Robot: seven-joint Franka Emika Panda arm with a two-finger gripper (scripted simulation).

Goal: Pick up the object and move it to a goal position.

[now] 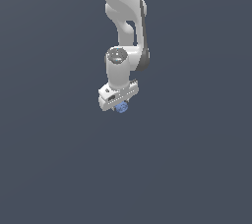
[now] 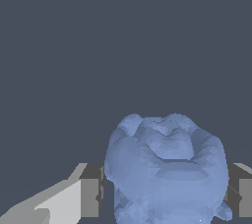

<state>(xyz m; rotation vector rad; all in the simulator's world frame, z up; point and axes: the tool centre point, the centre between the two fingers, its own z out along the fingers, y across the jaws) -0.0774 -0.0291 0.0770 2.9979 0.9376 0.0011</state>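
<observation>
The object is a small blue lumpy blob that peeks out under my white gripper in the exterior view. In the wrist view the blue blob fills the space between my two fingers, and both pads press against its sides. The gripper is shut on the blob. The white hand hides only part of the blob in the exterior view. I cannot tell whether the blob rests on the surface or hangs above it.
The white arm comes down from the top of the exterior view. Around it is only a plain dark grey-blue ground with no other objects or markers in view.
</observation>
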